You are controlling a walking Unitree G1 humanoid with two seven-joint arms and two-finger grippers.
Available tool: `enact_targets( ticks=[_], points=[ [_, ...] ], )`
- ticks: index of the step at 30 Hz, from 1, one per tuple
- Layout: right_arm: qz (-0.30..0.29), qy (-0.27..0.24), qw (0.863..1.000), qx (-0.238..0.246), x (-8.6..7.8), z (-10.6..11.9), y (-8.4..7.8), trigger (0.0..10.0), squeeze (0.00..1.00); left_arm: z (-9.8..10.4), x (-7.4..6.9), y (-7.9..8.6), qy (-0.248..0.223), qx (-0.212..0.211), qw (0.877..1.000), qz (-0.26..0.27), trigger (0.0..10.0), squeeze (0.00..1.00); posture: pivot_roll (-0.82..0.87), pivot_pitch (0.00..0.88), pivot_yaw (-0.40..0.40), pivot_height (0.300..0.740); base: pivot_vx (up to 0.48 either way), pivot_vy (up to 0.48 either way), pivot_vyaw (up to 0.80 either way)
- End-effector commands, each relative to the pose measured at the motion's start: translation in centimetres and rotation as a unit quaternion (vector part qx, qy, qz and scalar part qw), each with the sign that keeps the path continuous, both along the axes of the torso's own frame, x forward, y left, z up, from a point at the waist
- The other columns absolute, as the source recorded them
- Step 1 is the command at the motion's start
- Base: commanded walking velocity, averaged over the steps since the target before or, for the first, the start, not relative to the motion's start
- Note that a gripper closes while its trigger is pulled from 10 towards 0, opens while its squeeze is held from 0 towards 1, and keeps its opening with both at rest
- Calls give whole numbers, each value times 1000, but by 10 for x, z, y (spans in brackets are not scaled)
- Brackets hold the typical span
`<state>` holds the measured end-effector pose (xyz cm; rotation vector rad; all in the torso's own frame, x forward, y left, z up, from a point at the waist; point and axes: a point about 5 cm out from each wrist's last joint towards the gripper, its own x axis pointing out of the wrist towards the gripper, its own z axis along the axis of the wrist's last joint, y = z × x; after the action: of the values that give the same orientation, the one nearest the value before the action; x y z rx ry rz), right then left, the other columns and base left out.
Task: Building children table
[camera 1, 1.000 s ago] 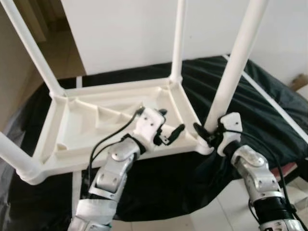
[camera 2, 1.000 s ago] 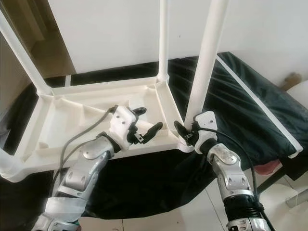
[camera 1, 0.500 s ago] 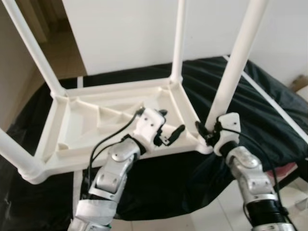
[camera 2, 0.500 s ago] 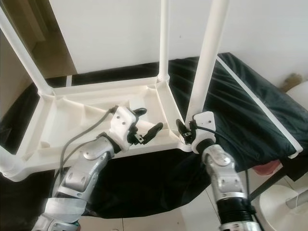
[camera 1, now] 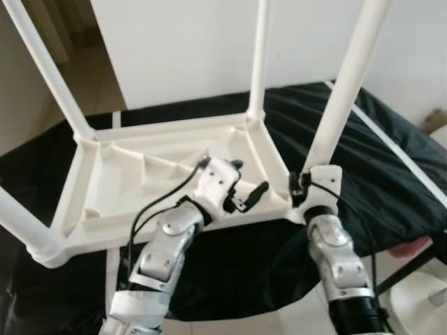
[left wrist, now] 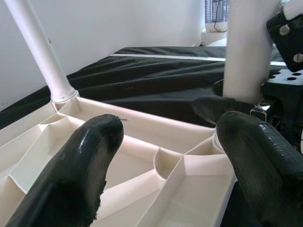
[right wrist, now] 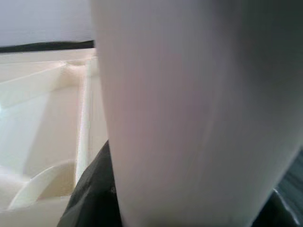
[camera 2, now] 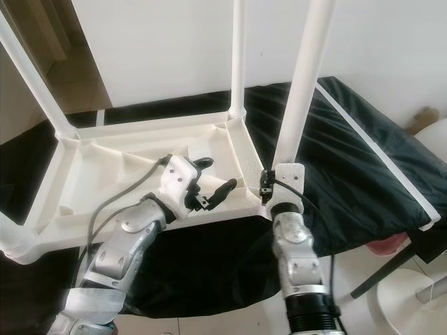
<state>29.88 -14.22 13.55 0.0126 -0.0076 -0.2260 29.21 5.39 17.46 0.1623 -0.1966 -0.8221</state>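
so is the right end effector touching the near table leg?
Touching. In the right wrist view the table leg sits right against the camera with a black finger pressed on its side; the head views show the right end effector at its base.

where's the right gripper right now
In the eye views the right gripper is at the base of the near right table leg, at the upturned tabletop's corner, jaws around it.

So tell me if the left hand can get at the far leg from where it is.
Probably yes: the left hand is open above the upturned tabletop, with nothing between it and the far leg.
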Motion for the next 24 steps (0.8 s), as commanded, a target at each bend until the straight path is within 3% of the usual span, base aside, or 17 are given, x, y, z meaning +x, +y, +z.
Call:
enact_targets(
  ticks=[1, 6, 16, 17, 19, 24],
  points=[
    [-39, 35, 999, 3, -5, -12, -5, 10000, 0, 0, 0, -1, 3, -1, 1000, 4, 10000, 0, -11, 0, 22, 740, 0, 0, 0],
    [-22, 26, 999, 14, -5, -9, 7, 10000, 0, 0, 0, -1, 2, -2, 1000, 4, 10000, 0, -7, 0, 20, 740, 0, 0, 0],
    [-19, 14, 1000, 16, -5, -3, 7, 10000, 0, 0, -1, -1, 2, -3, 1000, 5, 10000, 0, -2, 0, 20, 740, 0, 0, 0],
    [-19, 11, 1000, 15, -5, -2, 7, 10000, 173, 1, -1, -1, 2, -3, 1000, 5, 10000, 0, -2, 0, 20, 740, 0, 0, 0],
    [-17, 0, 1000, 15, -4, 1, 3, 10000, 1000, 1, 0, 0, 1, -3, 1000, 6, 10000, 0, -1, 0, 22, 740, 0, 0, 0],
    [3, -21, 1000, 15, -6, 5, -9, 10000, 1000, 1, 0, 0, 1, -3, 1000, 6, 10000, 0, -3, 0, 25, 740, 0, 0, 0]
  ],
)
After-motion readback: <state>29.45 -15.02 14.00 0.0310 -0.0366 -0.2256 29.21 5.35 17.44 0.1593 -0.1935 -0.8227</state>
